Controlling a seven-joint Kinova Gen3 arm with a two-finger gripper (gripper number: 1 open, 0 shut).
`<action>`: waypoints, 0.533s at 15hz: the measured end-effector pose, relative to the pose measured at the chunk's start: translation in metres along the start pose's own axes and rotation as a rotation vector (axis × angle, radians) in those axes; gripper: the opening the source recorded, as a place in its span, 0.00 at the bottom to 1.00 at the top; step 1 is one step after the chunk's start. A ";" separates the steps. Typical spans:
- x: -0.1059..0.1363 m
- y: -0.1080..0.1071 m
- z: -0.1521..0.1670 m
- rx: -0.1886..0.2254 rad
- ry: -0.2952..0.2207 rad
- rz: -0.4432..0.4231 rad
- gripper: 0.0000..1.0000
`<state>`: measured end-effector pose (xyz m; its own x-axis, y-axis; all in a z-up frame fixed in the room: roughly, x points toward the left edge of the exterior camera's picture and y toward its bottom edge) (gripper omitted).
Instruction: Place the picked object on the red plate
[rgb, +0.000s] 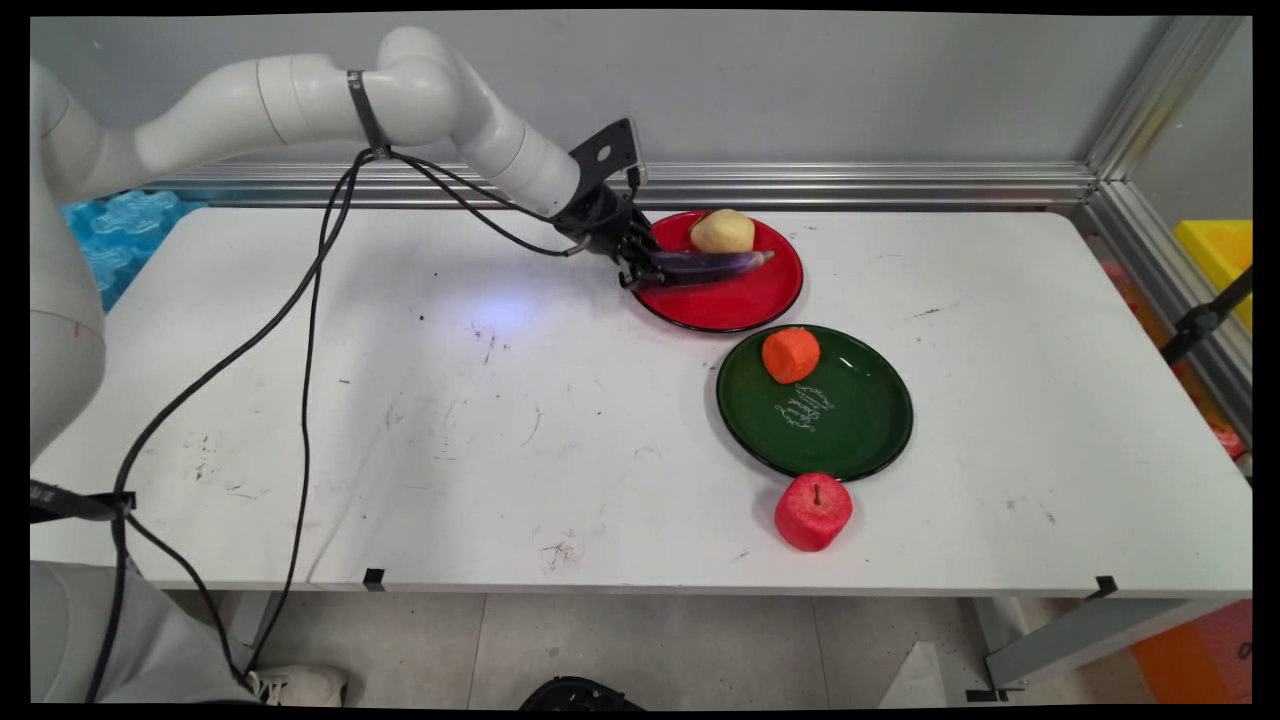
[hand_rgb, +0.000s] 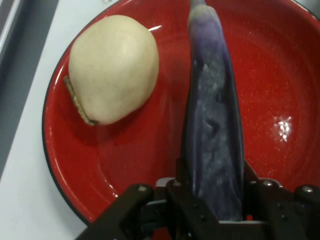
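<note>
- Over the red plate (rgb: 735, 310) at the bench's (rgb: 600, 420) far side, the claw (rgb: 640, 266) is clenched on the near end of a purple eggplant (rgb: 712, 264), one finger on each flank, as the hand view shows.
- From the claw, the eggplant (hand_rgb: 214, 145) stretches toward 3 o'clock across the red plate (hand_rgb: 135, 150), lying low over its floor.
- At 12 o'clock of the eggplant, a pale yellow potato (rgb: 722, 231) sits on the same plate, close beside it; in the hand view the potato (hand_rgb: 113, 69) lies left of the eggplant.
- Toward 5 o'clock of the red plate, just beside it, rests a green plate (rgb: 840, 420) carrying an orange fruit (rgb: 790, 354) near its far-left rim.
- At 6 o'clock of the green plate, a red apple (rgb: 813, 511) stands on the bench, right by the rim.
</note>
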<state>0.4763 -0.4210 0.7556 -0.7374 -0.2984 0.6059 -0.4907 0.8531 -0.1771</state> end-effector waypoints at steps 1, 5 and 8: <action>-0.001 0.000 0.001 -0.001 0.001 0.000 0.00; -0.002 0.000 0.004 -0.002 0.012 0.001 1.00; 0.001 0.000 0.005 0.004 0.030 -0.001 1.00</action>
<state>0.4730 -0.4234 0.7521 -0.7227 -0.2866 0.6290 -0.4937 0.8508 -0.1796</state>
